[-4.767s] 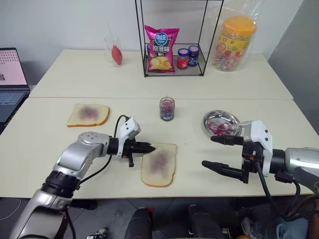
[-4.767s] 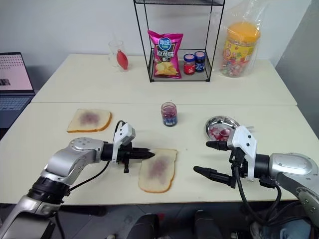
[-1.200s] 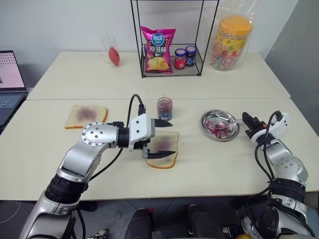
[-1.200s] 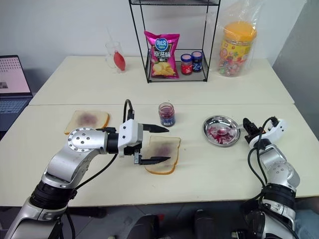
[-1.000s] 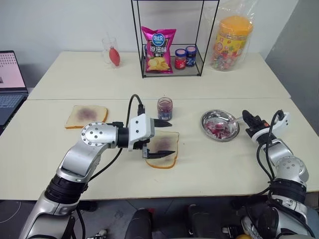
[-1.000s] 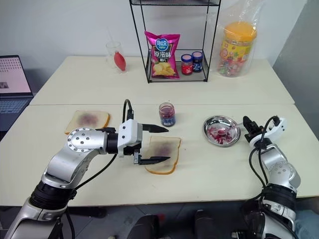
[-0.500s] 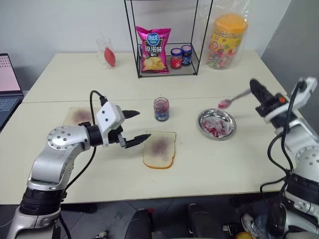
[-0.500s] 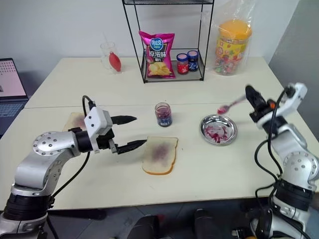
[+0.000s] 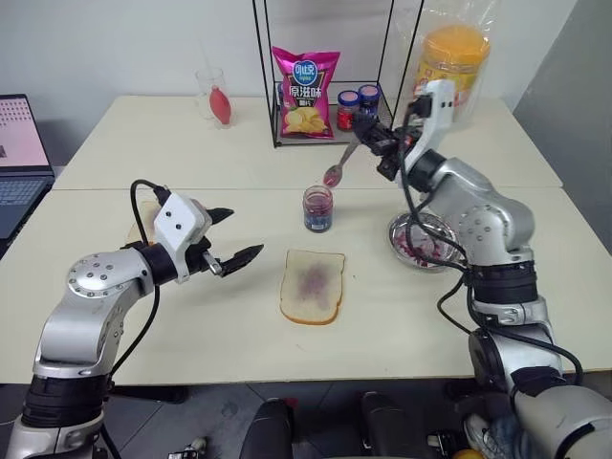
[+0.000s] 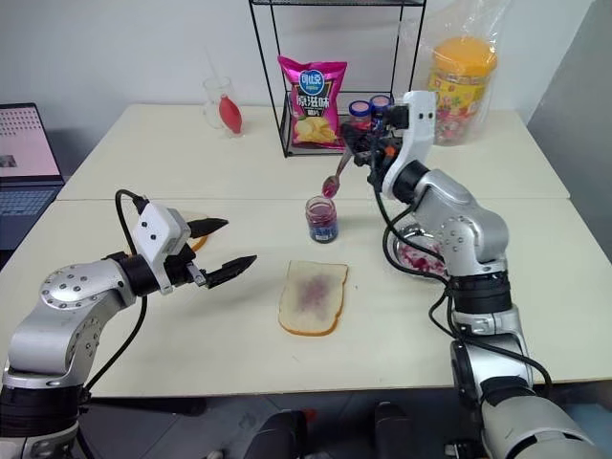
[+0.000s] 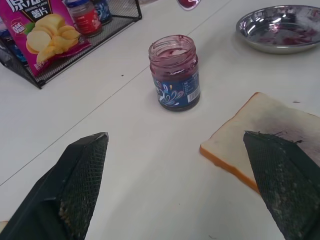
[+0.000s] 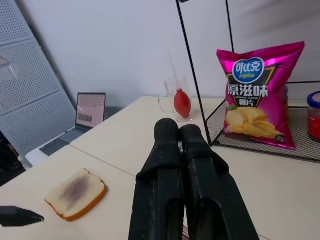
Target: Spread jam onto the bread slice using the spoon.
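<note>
pale table (image 9: pixel 402 316), bread slice (image 9: pixel 313 285) (stained purple), jam jar (image 9: pixel 318 208), steel dish (image 9: pixel 425 238)

This looks like an office or lab room used for testing: 2 plain pale tables (image 9: pixel 287 349) pushed together, an open laptop (image 9: pixel 21 158) at the edge, bare white walls and a grey pegboard panel (image 12: pixel 30 85).

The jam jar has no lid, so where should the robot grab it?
Grip the jam jar around its labelled middle, coming in level from the side. It stands upright with its mouth open, so a sideways grip keeps the open left tool out of the jam.
</note>
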Available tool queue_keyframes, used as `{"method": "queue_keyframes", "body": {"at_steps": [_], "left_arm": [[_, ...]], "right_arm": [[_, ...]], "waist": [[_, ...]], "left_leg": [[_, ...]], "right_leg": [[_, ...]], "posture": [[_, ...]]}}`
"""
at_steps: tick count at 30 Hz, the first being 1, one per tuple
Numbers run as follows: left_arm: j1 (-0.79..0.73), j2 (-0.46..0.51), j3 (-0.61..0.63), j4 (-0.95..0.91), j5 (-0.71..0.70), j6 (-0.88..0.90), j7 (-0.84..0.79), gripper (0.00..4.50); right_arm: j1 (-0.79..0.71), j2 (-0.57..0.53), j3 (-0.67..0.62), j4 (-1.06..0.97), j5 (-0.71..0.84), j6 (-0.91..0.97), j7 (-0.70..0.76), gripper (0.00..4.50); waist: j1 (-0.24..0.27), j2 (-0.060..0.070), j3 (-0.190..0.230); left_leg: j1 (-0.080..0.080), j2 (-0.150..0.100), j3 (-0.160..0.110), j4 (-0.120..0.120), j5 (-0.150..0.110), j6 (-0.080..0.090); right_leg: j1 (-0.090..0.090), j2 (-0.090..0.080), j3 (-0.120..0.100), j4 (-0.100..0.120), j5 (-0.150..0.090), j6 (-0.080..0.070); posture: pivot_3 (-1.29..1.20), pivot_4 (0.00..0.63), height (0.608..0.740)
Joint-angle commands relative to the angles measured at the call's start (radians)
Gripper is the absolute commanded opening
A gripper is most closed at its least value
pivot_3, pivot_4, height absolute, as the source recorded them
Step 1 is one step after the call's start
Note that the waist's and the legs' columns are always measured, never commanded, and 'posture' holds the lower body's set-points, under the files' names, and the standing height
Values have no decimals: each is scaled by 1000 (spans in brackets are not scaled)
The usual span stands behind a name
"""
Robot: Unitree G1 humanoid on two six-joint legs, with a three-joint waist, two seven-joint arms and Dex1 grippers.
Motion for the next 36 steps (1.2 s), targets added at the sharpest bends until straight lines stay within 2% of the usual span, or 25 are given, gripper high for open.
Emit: {"method": "queue_keyframes", "body": {"at_steps": [1,16,31,36], "left_arm": [[2,15,22,-70,-18,25,18,4500],[5,3,27,-56,-29,34,33,4500],[6,17,28,-24,-21,5,22,4500],[1,12,13,-22,-15,-5,20,4500]], "right_arm": [[-62,25,65,83,-115,-154,98,27],[-123,109,129,411,-359,-465,219,27],[-122,153,138,521,-473,-488,196,27],[-120,190,78,524,-405,-335,188,27]], "waist": [[-3,0,0],[-9,0,0],[-10,0,0],[-10,0,0]], "left_leg": [[0,0,0,0,0,0],[1,1,0,0,0,0],[1,1,0,0,0,0],[1,1,0,0,0,0]], "right_leg": [[0,0,0,0,0,0],[0,1,0,1,1,-2],[0,1,0,1,1,-2],[0,1,0,1,1,-2]], "posture": [[0,150,740],[0,150,740],[0,150,740],[0,150,740]]}}
